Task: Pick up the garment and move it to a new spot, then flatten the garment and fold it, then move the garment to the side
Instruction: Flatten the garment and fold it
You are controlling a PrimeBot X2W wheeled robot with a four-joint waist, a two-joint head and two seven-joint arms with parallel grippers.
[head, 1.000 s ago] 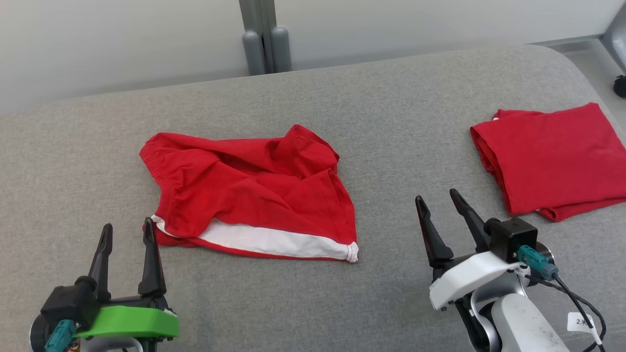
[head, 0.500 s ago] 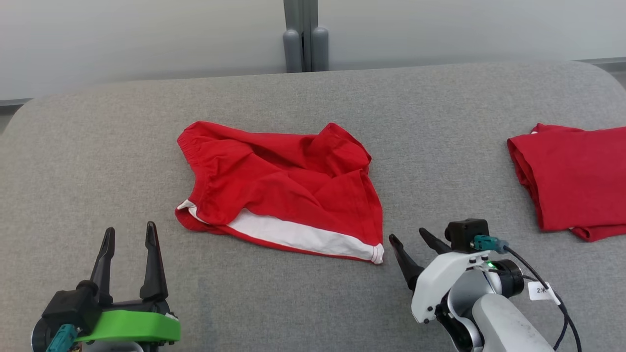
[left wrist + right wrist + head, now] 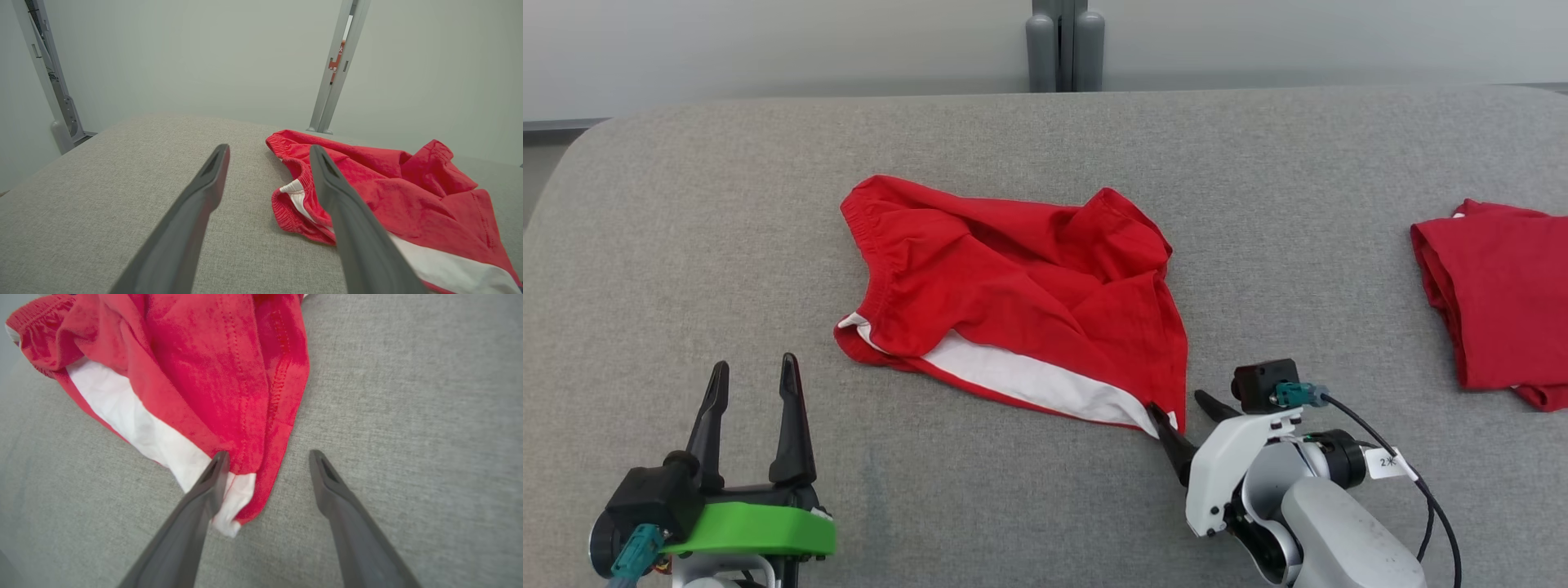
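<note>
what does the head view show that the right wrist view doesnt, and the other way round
Head view adds: the left claw open and apart from the shorts, a folded red garment at the right, two grey posts. Right wrist view adds: the hem stitching up close, the shorts' white corner against one finger of the open right claw. Shared: the crumpled shorts, the right claw, the grey padded surface.
</note>
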